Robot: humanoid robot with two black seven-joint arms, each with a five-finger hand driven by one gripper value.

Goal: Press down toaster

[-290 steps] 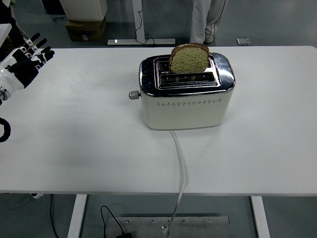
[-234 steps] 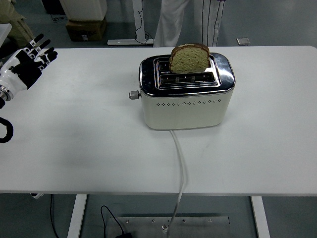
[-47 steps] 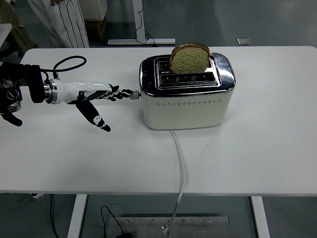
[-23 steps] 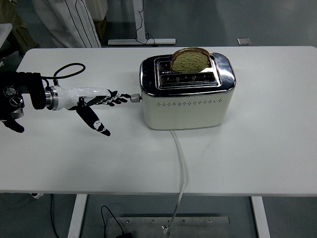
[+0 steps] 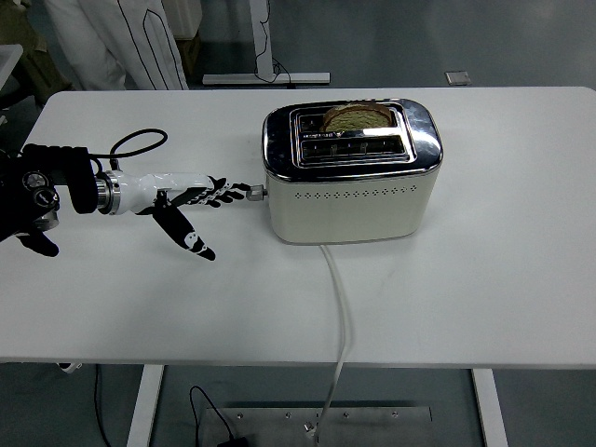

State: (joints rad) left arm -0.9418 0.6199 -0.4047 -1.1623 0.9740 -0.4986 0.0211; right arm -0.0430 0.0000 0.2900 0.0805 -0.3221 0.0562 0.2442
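A cream and chrome toaster (image 5: 350,172) stands at the middle of the white table (image 5: 484,279). A slice of brown bread (image 5: 357,116) sits low in its far slot, only its top crust showing. The toaster's lever knob (image 5: 257,194) sticks out of its left end, low down. My left hand (image 5: 200,200) reaches in from the left with its fingers spread flat; its fingertips (image 5: 238,195) rest on the knob. The thumb points down toward the table. The hand holds nothing.
The toaster's white cord (image 5: 341,307) runs from its front over the table's near edge. A person in white clothing (image 5: 116,42) stands beyond the far left corner. A black cable (image 5: 135,142) loops above my left wrist.
My left hand came in from the far left to the knob and has pushed it down. The bread has sunk from standing high into the slot. The person walked leftward behind the table.
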